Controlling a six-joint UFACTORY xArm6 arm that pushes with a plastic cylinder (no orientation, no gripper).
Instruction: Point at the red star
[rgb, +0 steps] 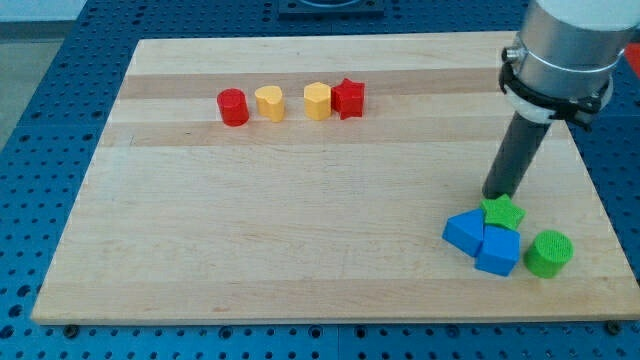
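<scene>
The red star (349, 98) lies near the view's top centre, touching the right side of a yellow hexagon (317, 101). My tip (496, 194) rests on the board at the view's right, just above the green star (502, 212), far to the right of and below the red star. The rod rises up to the arm's grey end at the view's top right.
A red cylinder (233, 106) and a yellow heart (268, 102) sit left of the yellow hexagon in a row. Below my tip, a blue triangle (464, 232), a blue cube (498, 250) and a green cylinder (548, 253) cluster near the board's lower right edge.
</scene>
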